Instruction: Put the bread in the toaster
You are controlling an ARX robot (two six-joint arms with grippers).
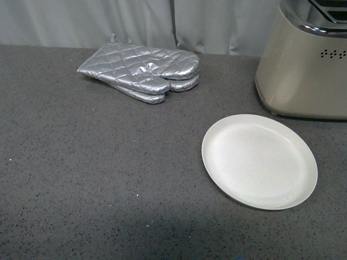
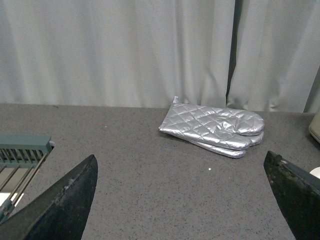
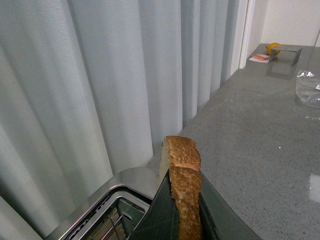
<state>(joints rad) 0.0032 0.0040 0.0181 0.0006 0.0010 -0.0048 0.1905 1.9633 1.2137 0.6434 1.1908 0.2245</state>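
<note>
room: grey speckled countertop (image 1: pixel 108 179), pale pleated curtain (image 1: pixel 135 21) hanging along its far edge.
bread: one brown-crusted slice (image 3: pixel 182 195), edge-on and upright, clamped between the dark fingers of the right gripper (image 3: pixel 182 220), up in the air above the toaster; only the right wrist view shows it.
toaster: beige box with chrome top (image 1: pixel 306 65) at the far right of the counter; in the right wrist view its open slot with wire guides (image 3: pixel 112 217) lies below and off to one side of the slice, not under it.
right gripper: closed tight on the slice, crust sticking out past the fingertips.
left gripper: fingers (image 2: pixel 65 200) spread wide, nothing between them, low over the counter facing the mitts.
risk 1: slice looks unaligned with the slot; lowered from here it would likely hit the chrome rim and bend or crumble.
risk 2: hard to judge how well the slice's plane matches the slot's long direction; if twisted, it would catch on the wire guides.
risk 3: bread is soft, so a hard squeeze may tear it, and a release too high may let it tip out.
plate: round white plate (image 1: pixel 259 161), bare, in front of the toaster near the right edge; no obstacle.
mitts: silver quilted oven mitts (image 1: pixel 142 70), stacked at the far edge near the curtain, well apart from the toaster.
rack: green wire rack (image 2: pixel 22 155) at the left, partly seen, out of the way.
far clutter: clear container (image 3: pixel 307 87), small orange item (image 3: pixel 272 48) far down the counter, too small to name.
path: nothing visible between slice and slot.
</note>
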